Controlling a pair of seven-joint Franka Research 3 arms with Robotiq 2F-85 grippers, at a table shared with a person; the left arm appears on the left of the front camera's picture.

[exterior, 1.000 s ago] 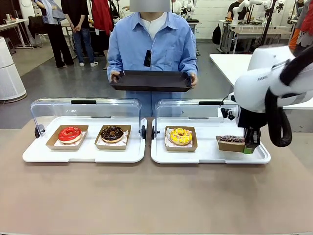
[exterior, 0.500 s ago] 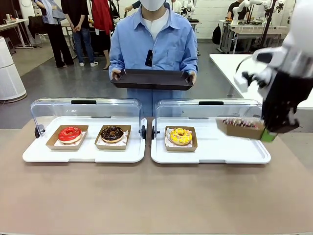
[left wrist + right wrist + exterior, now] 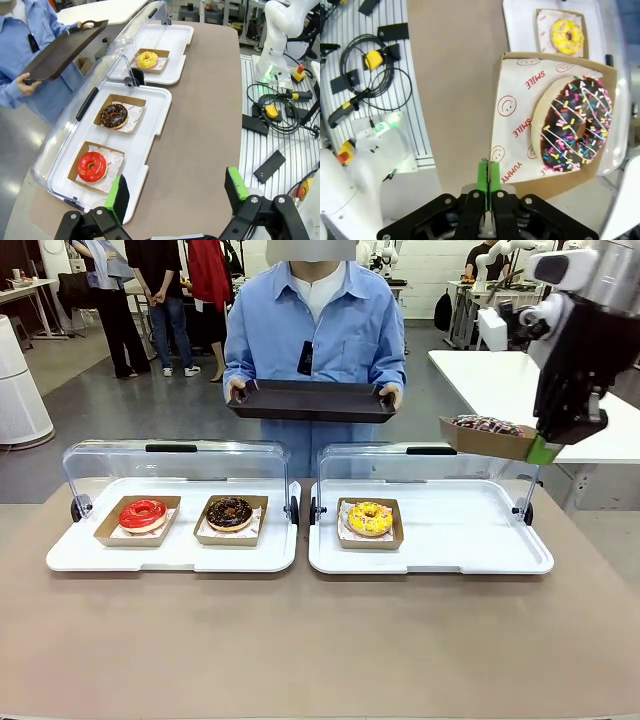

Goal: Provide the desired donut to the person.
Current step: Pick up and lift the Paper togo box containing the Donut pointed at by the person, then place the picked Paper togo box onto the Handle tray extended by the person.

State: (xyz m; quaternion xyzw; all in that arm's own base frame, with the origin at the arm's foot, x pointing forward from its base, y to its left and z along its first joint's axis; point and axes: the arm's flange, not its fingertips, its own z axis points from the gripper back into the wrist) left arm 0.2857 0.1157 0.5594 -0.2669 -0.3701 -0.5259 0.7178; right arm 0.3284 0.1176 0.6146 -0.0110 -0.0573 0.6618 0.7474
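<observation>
over table (image 3: pixel 300 640), right claw (image 3: pixel 541 448) tight on sprinkled-donut box (image 3: pixel 485 443); left claw (image 3: pixel 176 187) agape

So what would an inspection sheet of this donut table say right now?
Surface: brown table; white left tray and right tray, clear lids raised.
Job's things: red donut and chocolate donut on left tray; yellow donut on right tray; sprinkled donut in its box, held aloft; person holds out dark tray.
Clutter: nothing seen.
Grippers: right gripper shut on box edge; left gripper open, empty.
Cables: cables on bench beside table.
Surroundings: bystanders behind.
</observation>
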